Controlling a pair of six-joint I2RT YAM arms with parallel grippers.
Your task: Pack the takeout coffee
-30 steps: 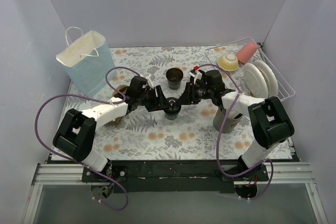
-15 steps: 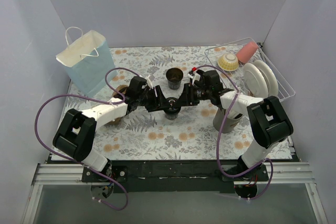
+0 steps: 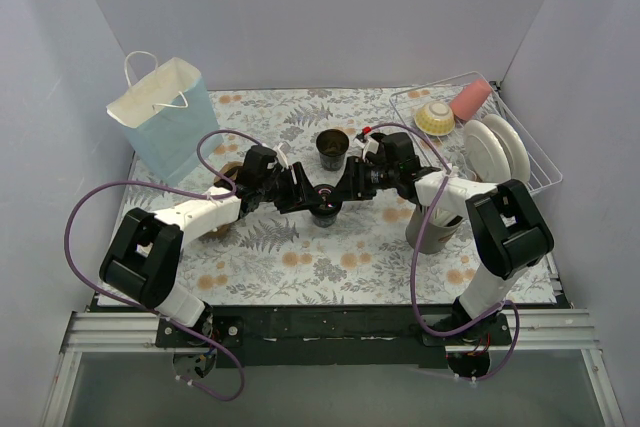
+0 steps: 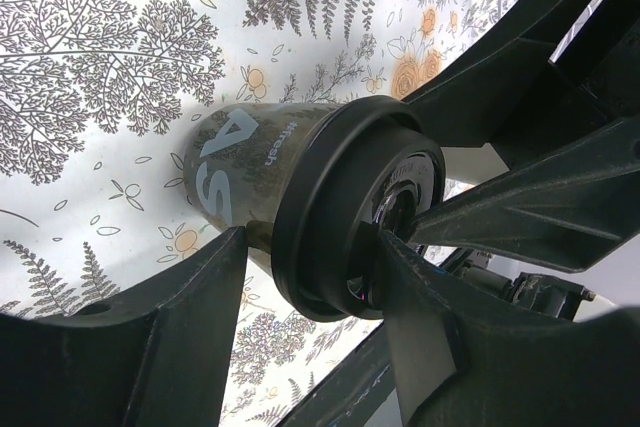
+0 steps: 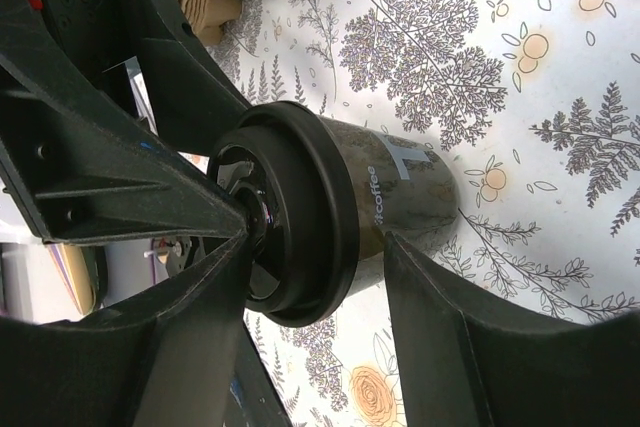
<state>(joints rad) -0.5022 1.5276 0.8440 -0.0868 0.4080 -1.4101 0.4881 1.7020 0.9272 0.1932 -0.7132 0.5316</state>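
Note:
A small black coffee cup [image 3: 324,204] with white lettering and a black lid stands mid-table between both arms. My left gripper [image 3: 308,193] holds it and my right gripper [image 3: 345,187] is part open around it, from opposite sides. In the left wrist view the cup [image 4: 240,162] has one finger on its lid top and one against its side, with the gripper [image 4: 312,247] shut on it. The right wrist view shows the cup [image 5: 400,192] between the fingers of that gripper [image 5: 318,237], which is part open. A second black cup [image 3: 333,147], without a lid, stands just behind.
A light blue paper bag [image 3: 165,117] stands open at the back left. A white wire dish rack [image 3: 540,182] with plates, a bowl and a pink cup is at the back right. A grey cylindrical holder [image 3: 432,229] stands under the right arm. A brown paper item [image 3: 230,172] lies by the left arm.
Both grippers and the lidded cup between them have barely moved. The right gripper has opened wider.

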